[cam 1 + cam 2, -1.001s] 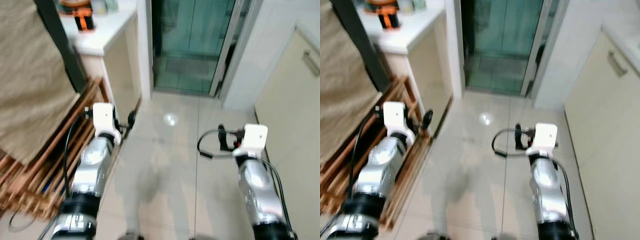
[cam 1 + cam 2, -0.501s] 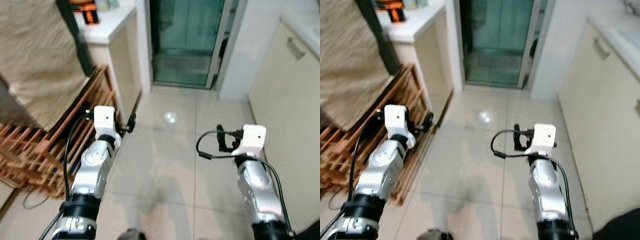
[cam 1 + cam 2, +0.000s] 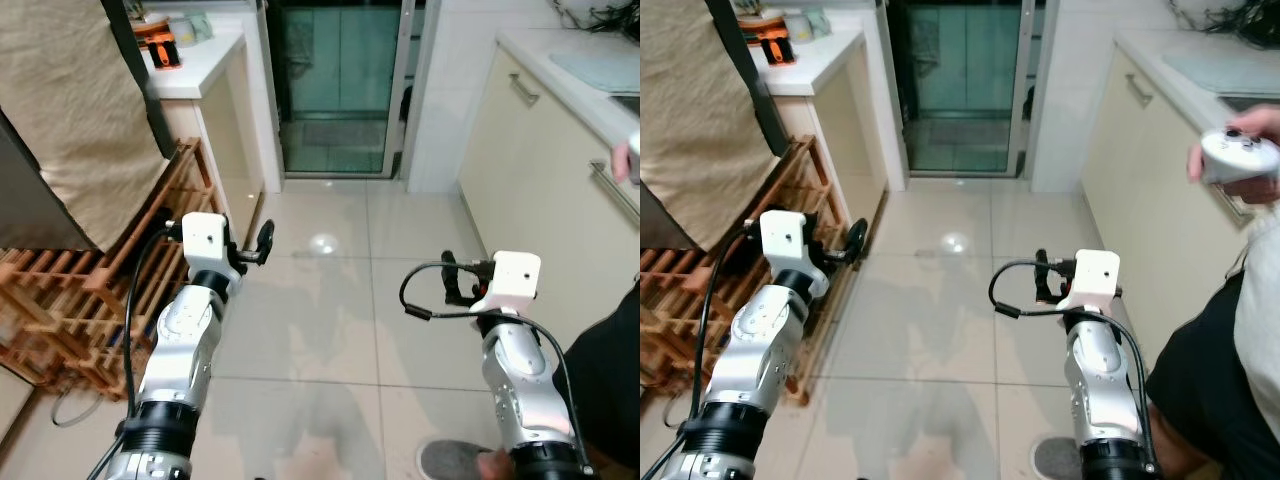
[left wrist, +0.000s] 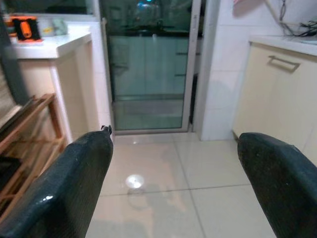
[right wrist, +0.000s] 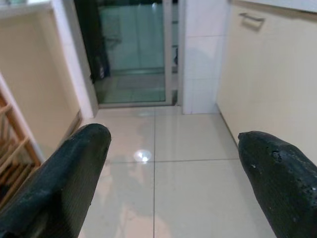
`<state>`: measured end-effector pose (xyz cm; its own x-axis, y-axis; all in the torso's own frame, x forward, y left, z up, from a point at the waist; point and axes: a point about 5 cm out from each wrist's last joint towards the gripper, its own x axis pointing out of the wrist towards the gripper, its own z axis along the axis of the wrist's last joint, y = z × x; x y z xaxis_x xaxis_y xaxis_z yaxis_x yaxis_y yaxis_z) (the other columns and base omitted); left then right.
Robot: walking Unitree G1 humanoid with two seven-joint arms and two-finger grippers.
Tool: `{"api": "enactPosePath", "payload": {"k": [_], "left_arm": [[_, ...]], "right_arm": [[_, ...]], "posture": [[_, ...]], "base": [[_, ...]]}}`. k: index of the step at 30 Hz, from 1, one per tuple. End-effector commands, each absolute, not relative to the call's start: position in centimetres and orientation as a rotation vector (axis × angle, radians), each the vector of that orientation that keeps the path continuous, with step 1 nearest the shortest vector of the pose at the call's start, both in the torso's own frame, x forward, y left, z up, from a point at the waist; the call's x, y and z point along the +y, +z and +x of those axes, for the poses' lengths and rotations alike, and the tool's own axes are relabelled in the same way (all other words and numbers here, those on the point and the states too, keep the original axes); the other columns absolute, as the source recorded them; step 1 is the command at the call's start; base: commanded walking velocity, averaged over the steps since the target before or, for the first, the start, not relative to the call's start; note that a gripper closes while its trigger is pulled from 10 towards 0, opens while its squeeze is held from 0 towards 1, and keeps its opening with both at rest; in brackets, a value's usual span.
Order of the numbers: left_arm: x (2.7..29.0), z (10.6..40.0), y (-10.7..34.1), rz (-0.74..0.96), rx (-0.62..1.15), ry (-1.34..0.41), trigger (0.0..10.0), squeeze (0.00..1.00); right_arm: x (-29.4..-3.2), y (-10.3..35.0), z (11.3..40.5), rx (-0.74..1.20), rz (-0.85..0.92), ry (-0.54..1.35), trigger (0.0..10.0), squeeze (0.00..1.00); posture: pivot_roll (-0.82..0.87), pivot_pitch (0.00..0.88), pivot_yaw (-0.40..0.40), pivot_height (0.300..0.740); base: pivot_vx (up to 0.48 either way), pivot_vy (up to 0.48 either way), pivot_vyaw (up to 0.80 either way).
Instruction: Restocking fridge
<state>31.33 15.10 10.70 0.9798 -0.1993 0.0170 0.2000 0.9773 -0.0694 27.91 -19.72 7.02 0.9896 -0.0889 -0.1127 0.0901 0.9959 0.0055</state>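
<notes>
Both silver arms reach forward over the pale tiled floor (image 3: pixel 330 320) of a narrow kitchen. My left gripper (image 4: pixel 173 148) is open, with only floor and a glass door between its black fingers (image 4: pixel 64 188). It hangs beside a wooden rack (image 3: pixel 70 290). My right gripper (image 5: pixel 173 148) is open too and holds nothing. In the eye views it sits at mid height in front of the cream cabinets (image 3: pixel 540 160).
A glass sliding door (image 3: pixel 340 80) closes the far end. At left are a white counter (image 3: pixel 200 70) with an orange item (image 3: pixel 160 50) and a beige cloth (image 3: pixel 70 110) draped over something dark. A person stands at right holding a white controller (image 3: pixel 1240 155), shoe (image 3: pixel 455 462) near my right arm.
The camera has swung right and sharpened, bringing the right-hand cabinets and the person into view. Both arms keep the same raised pose.
</notes>
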Motion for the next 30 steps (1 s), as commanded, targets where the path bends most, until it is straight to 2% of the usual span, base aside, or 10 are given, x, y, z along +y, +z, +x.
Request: {"api": "enactPosePath", "payload": {"k": [1, 30], "left_arm": [[16.13, 31.22, 10.77, -0.048, -0.011, -0.178, 10.0, 0.00], [16.24, 31.31, 10.53, -0.063, 0.003, -0.149, 10.0, 0.00]], "right_arm": [[-18.50, 7.65, 28.48, 0.087, 0.032, -0.055, 10.0, 0.00], [-18.52, 7.66, 28.51, 0.088, 0.031, -0.051, 10.0, 0.00]], "posture": [[-0.11, 0.000, 0.050, 0.740], [-0.12, 0.004, 0.046, 0.740]], "base": [[0.000, 0.424, 0.00], [0.000, 0.433, 0.00]]}}
